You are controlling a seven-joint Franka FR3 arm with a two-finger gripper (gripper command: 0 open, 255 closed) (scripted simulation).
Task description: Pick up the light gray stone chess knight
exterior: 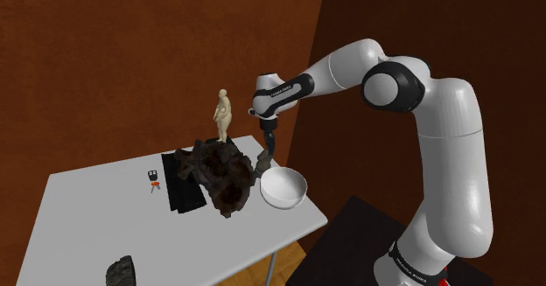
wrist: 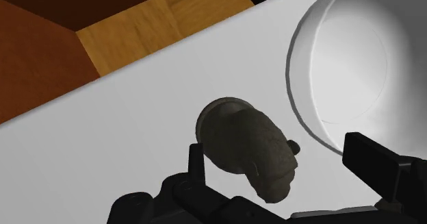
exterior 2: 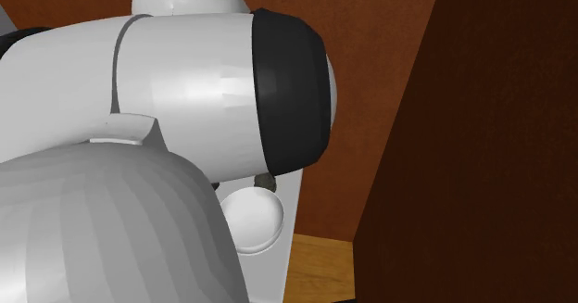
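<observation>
White table point(exterior: 87, 210) | bowl point(wrist: 342, 65) just beside knight point(wrist: 250, 144) | dark heap point(exterior: 219, 175), perhaps rock, near

Knight point(wrist: 250, 144) close btwn white bowl point(wrist: 342, 72) & dark lumpy heap point(exterior: 219, 175); table point(wrist: 123, 140) bare toward edge.

The knight point(wrist: 250, 144) seems mottled grey-brown; bowl point(wrist: 356, 72) and table point(wrist: 123, 140) are white.

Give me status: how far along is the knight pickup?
Done: the gripper is low over the white table, next to the white bowl, with the grey-brown knight between its fingers.
In hand: the fingers stand apart, one on each side of the knight, and no clasp shows.
Left: close on it and lift. The knight's base sits on the table.
</observation>
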